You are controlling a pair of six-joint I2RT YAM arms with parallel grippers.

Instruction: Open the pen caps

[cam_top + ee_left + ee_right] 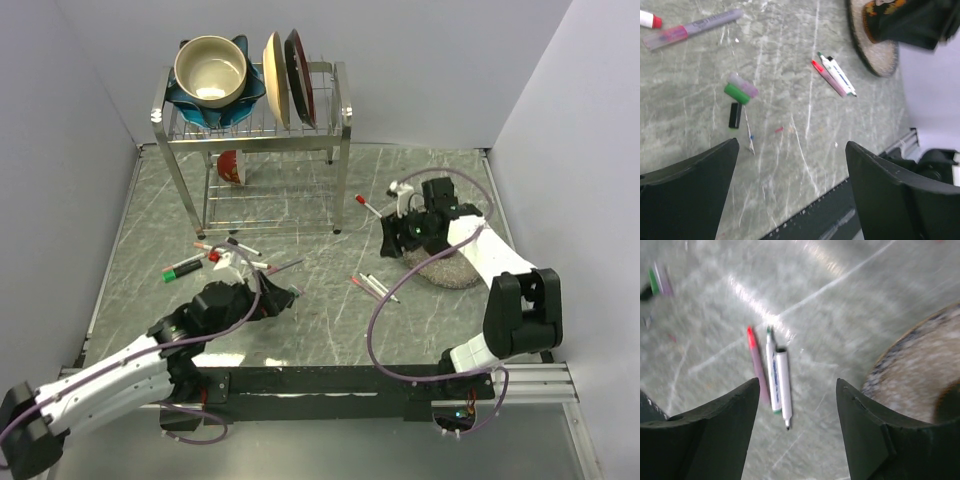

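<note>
left pincer (791, 150): spread wide, empty
right pincer (797, 385): spread wide, empty
pens (772, 371): three together, at its 7 o'clock

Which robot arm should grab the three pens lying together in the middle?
Probably the right arm. The right gripper is open, and the three pens lie close in front of it in its wrist view. The left gripper is open too, but its wrist view shows them farther off.

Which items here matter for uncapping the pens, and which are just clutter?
Job:
- three pens mid-table
- pens by the left arm
- red-capped pen
- loose caps

Clutter:
- dish rack
- bowl
- plates
- speckled round mat
</note>
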